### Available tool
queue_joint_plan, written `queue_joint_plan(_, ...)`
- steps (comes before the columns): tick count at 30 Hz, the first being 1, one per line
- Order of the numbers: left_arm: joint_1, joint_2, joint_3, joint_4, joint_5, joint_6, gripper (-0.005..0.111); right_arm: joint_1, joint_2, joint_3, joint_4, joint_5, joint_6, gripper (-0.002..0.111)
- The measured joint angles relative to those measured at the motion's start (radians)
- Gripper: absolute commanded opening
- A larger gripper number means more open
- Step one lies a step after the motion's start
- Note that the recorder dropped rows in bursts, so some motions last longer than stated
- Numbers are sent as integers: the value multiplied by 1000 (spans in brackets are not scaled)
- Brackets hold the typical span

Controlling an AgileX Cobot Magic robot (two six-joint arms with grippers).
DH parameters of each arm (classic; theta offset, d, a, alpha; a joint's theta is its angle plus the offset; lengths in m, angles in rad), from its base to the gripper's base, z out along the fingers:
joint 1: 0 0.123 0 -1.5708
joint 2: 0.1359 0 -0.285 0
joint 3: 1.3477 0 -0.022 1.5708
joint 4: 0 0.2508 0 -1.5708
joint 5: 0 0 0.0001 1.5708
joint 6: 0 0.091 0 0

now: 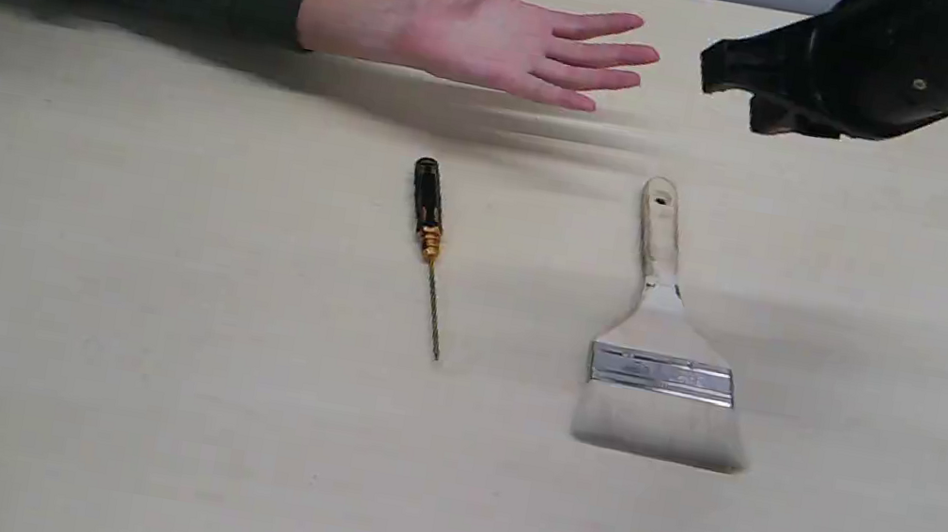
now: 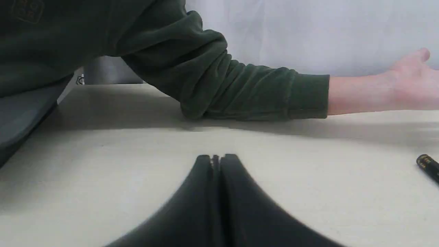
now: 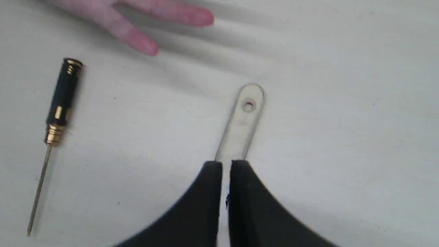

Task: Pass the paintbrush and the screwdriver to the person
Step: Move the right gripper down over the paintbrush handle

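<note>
The paintbrush (image 1: 663,334) lies flat on the table, its holed wooden handle (image 3: 244,116) pointing toward the far edge and its bristles toward the near edge. Left of it lies the small screwdriver (image 1: 427,235) with black handle and gold collar (image 3: 54,133). The person's open hand (image 1: 511,34), palm up, rests beyond both tools on a dark green sleeve (image 2: 240,89). My right gripper (image 3: 226,164) hovers shut and empty above the brush handle, seen high at the right in the exterior view (image 1: 731,83). My left gripper (image 2: 216,158) is shut, empty, well above bare table.
The pale table (image 1: 138,346) carries only the two tools. A light wall (image 2: 308,31) stands behind the far edge. The person's forearm stretches across the far left of the table.
</note>
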Motion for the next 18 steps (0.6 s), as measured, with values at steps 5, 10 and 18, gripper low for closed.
queue_joint_plan(5,0,0,0,0,0,0,0,0,88,-34,-7,58,6,9)
queue_joint_plan(10,0,0,0,0,0,0,0,0,155,-37,-3,64,6,38)
queue_joint_plan(18,0,0,0,0,0,0,0,0,230,-41,39,52,6,59)
